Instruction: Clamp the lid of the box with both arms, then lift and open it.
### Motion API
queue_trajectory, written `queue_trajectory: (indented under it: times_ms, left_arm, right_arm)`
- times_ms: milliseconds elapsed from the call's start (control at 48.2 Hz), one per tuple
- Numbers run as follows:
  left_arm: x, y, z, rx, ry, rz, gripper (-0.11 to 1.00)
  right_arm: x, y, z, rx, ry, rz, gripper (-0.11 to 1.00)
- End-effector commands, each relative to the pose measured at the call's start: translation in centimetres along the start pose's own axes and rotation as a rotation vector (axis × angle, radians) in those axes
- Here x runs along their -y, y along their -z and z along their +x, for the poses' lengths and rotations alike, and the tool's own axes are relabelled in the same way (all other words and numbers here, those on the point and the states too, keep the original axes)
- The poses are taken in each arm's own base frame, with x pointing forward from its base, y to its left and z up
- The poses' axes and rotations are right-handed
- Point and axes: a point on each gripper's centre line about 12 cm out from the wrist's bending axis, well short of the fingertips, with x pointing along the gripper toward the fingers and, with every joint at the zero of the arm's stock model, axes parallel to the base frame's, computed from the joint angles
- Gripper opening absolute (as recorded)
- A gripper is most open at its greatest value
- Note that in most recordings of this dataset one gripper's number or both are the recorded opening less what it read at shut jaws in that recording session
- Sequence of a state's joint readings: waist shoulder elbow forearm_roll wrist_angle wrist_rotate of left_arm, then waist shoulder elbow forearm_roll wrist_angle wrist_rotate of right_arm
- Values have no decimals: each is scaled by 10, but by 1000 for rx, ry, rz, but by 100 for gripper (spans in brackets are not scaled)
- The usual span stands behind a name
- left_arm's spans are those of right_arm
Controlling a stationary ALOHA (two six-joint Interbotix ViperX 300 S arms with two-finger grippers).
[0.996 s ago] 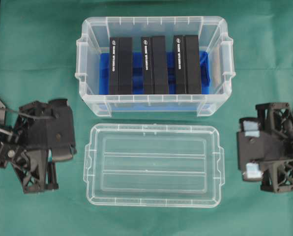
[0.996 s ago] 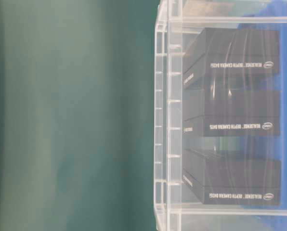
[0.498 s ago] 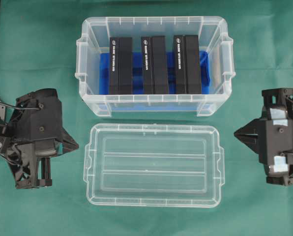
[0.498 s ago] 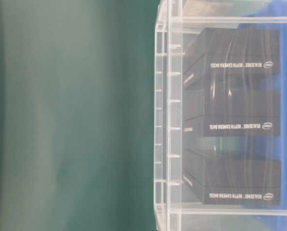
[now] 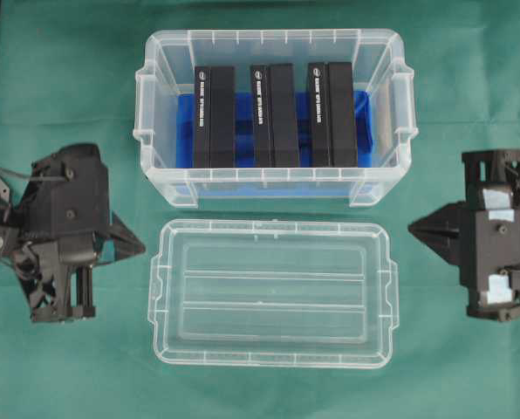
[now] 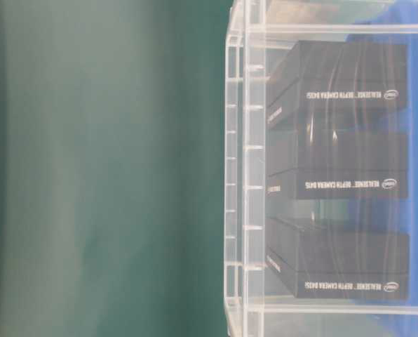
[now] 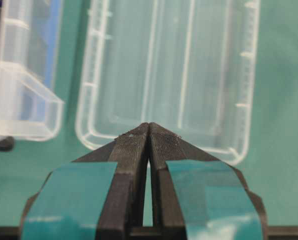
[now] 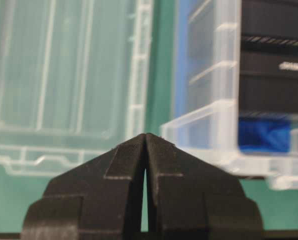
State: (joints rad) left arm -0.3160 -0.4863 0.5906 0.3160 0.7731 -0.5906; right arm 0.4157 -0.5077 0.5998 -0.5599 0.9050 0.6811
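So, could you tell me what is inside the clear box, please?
The box holds three black slim boxes standing side by side on a blue base insert. They cover most of the insert; nothing shows what they contain.

The lid (image 5: 273, 292) and the box (image 5: 273, 179) are clear, glossy plastic with moulded ribs. Inside stand matt black slim boxes (image 5: 275, 113) on a shiny blue insert (image 5: 361, 131). The tabletop (image 5: 68, 78) wears matt green cloth. The left claw (image 7: 149, 131) is rough, grainy black plastic with smooth teal tape (image 7: 71, 192).
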Motion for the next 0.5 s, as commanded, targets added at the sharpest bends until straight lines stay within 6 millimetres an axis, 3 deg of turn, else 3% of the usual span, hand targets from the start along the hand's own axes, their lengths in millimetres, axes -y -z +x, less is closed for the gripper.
queue_trajectory:
  times_ms: [0, 477]
  left_arm:
    - [-7, -13, -9, 59, -1, -5, 1]
    - [-64, -31, -22, 233, -92, 16, 1]
  right_arm:
    - [9, -12, -6, 55, 21, 4, 0]
    - [73, -18, -8, 193, 140, 103, 0]
